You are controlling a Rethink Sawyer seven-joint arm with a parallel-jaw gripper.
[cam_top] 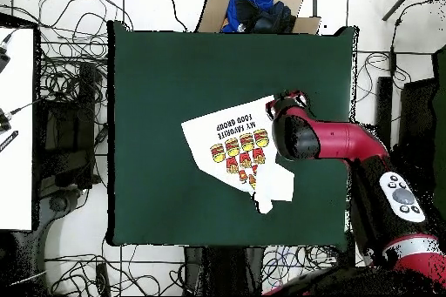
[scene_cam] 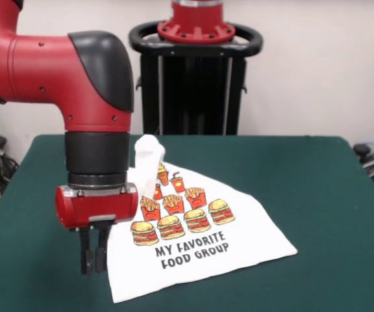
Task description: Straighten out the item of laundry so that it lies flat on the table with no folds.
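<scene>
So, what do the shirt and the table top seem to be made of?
The shirt looks like soft, thin white cloth, probably cotton knit: it creases and bunches into a peak at the back. The table top looks like matte dark green felt or similar fabric, showing no shine.

Bare table (scene_cam: 317, 195) rings the shirt (scene_cam: 193, 253); only its bunched end (scene_cam: 149, 153) rises.

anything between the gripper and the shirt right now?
Nothing visible. The gripper hangs just beside the shirt edge, bare table on its other side. Whether it touches the cloth is unclear.
</scene>
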